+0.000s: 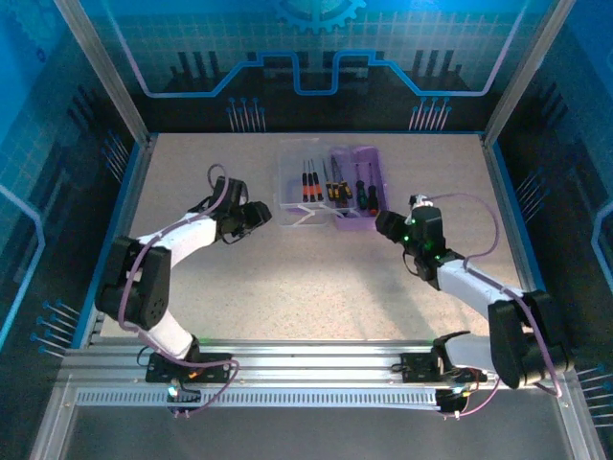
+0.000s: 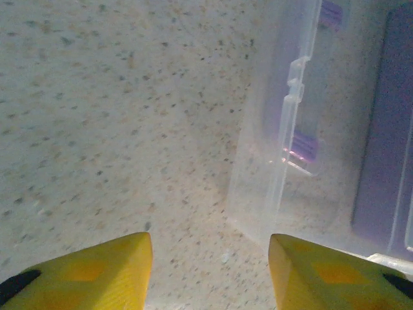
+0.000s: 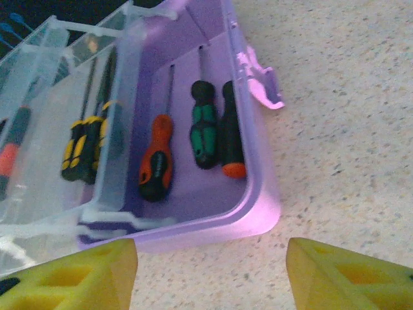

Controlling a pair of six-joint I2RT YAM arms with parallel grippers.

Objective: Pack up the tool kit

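Observation:
The tool kit [image 1: 359, 213] lies open at the back middle of the table, purple base on the right, clear lid [image 1: 290, 182] flat on the left. Slim screwdrivers [image 1: 311, 182] lie in both halves. In the right wrist view an orange-black screwdriver [image 3: 157, 165], a green-handled one [image 3: 204, 132] and a black one lie in the purple base [image 3: 258, 213]; yellow-black ones [image 3: 84, 145] lie in the lid. My right gripper [image 3: 211, 258] is open just short of the base's near corner. My left gripper [image 2: 210, 242] is open over bare table, left of the clear lid [image 2: 258, 161].
The speckled table [image 1: 287, 278] has a raised blue rim and aluminium frame posts [image 1: 105, 77] at the sides. Both arm bases are bolted to the rail at the near edge [image 1: 316, 369]. A purple latch tab [image 3: 261, 84] sticks out from the base's right side.

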